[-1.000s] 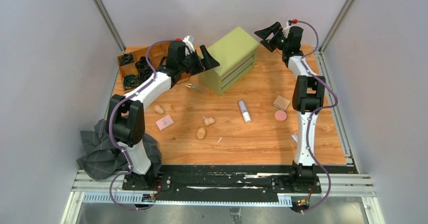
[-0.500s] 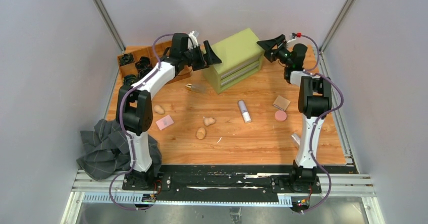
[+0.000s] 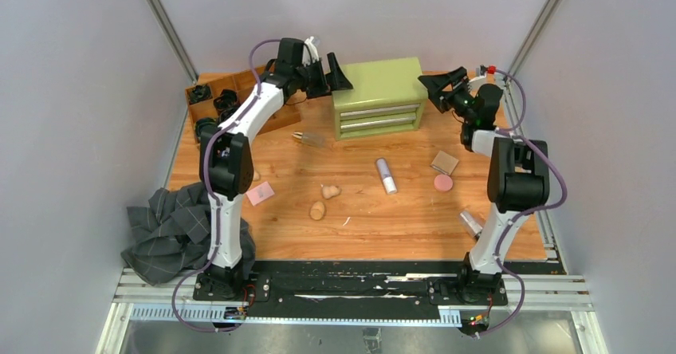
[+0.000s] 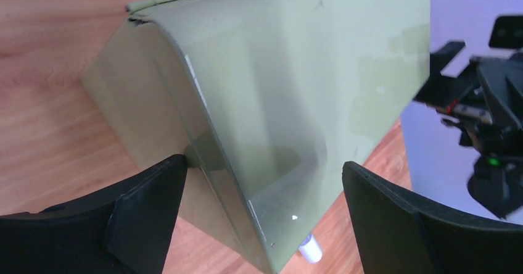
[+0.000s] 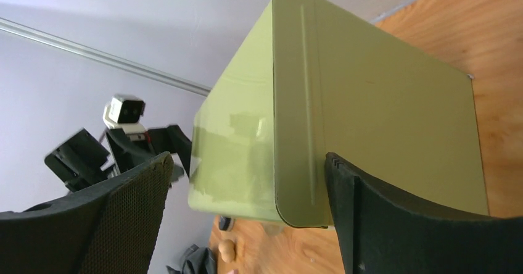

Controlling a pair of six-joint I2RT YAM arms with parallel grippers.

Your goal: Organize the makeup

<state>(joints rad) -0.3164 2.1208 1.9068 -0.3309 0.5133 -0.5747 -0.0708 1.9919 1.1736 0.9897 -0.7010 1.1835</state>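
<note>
Left claw [image 3: 332, 78] and right claw [image 3: 441, 91] gape empty flanking green metal drawer chest [image 3: 379, 97]; slick, light silver-white tube [image 3: 386, 175] likely rolls, pinch mid-body.

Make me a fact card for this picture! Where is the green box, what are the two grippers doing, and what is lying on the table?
Green box: far side of the table, drawers look shut
Left gripper: open, at the box's left end
Right gripper: open, at the box's right end
Loose makeup: silver-white tube, pink puff, tan pad, two egg sponges
Near-left corner: grey cloth
</note>
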